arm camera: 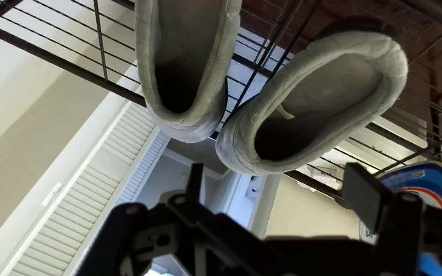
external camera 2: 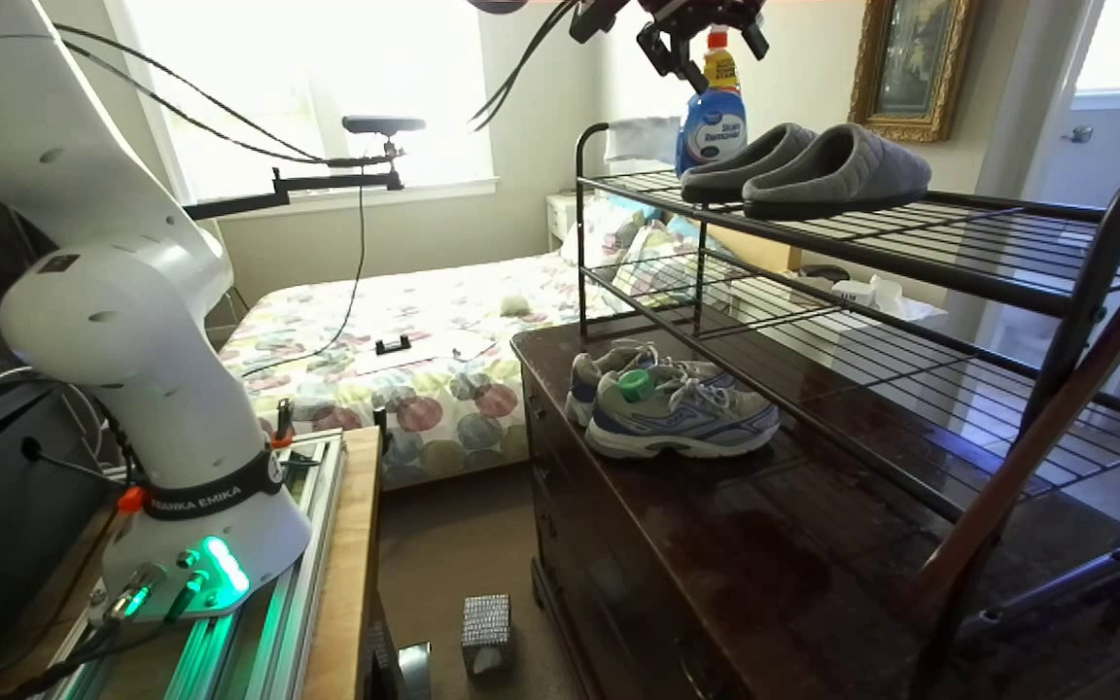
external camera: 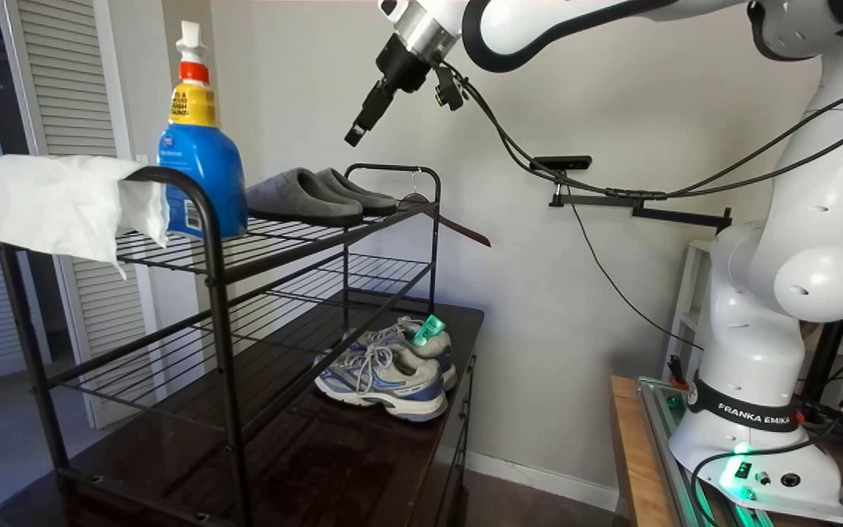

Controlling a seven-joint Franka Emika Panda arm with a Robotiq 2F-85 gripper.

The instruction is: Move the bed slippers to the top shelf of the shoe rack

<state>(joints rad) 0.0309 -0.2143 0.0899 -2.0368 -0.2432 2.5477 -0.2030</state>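
Both grey bed slippers, one slipper (external camera: 291, 196) beside the other slipper (external camera: 354, 193), rest side by side on the top shelf (external camera: 286, 238) of the black shoe rack (external camera: 225, 366). From above, the wrist view shows their dark openings; one slipper (arm camera: 240, 149) lies angled to its neighbour (arm camera: 190, 128), their ends close together. My gripper (external camera: 354, 137) hangs in the air above the rack, apart from the pair. In the wrist view the gripper (arm camera: 278, 188) has its fingers spread wide with nothing between them.
A blue spray bottle (external camera 2: 713, 126) stands on the same shelf, near a white cloth (external camera: 55, 208) draped over the end rail. Laced sneakers (external camera: 385, 377) sit on the dark dresser (external camera 2: 716, 544) below. A hanger (external camera: 465, 230) hangs at the opposite rack end.
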